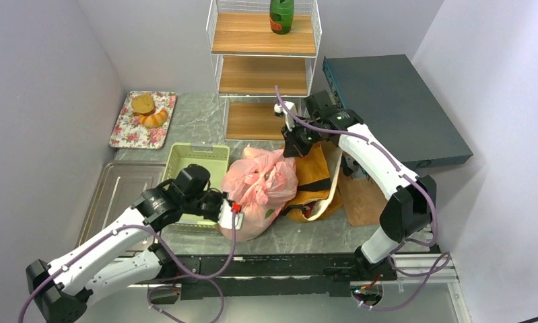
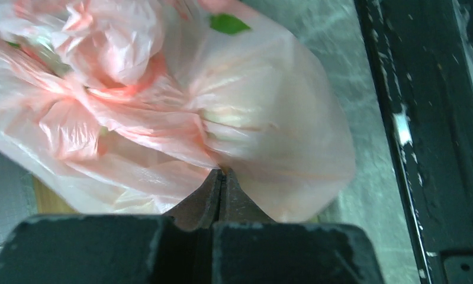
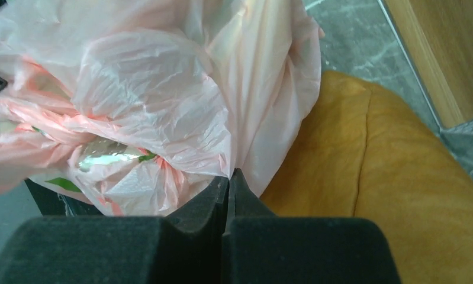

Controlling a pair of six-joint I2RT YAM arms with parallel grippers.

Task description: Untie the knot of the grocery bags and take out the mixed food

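The pink plastic bag (image 1: 258, 190) lies tied and bulging mid-table, leaning on the mustard fabric tote (image 1: 316, 176) to its right. Its twisted knot (image 2: 106, 93) bunches on top. Green leaves (image 2: 228, 23) and a shiny packet (image 3: 103, 157) of the mixed food show faintly through the film; the rest is hidden. My left gripper (image 1: 229, 208) is at the bag's near-left side, jaws shut with film pinched at the tips (image 2: 223, 172). My right gripper (image 1: 294, 144) is at the bag's far-right top, jaws shut on a fold of film (image 3: 229, 173), with the tote (image 3: 370, 171) just beside it.
Behind the bags stands a wire shelf with wooden boards (image 1: 262, 74), a green bottle (image 1: 281, 15) on top. A pale green basket (image 1: 195, 158) and a metal tray (image 1: 118, 188) sit left, a floral tray with bread (image 1: 143, 120) far left. Right: a dark flat box (image 1: 394, 108) and wooden board (image 1: 363, 198).
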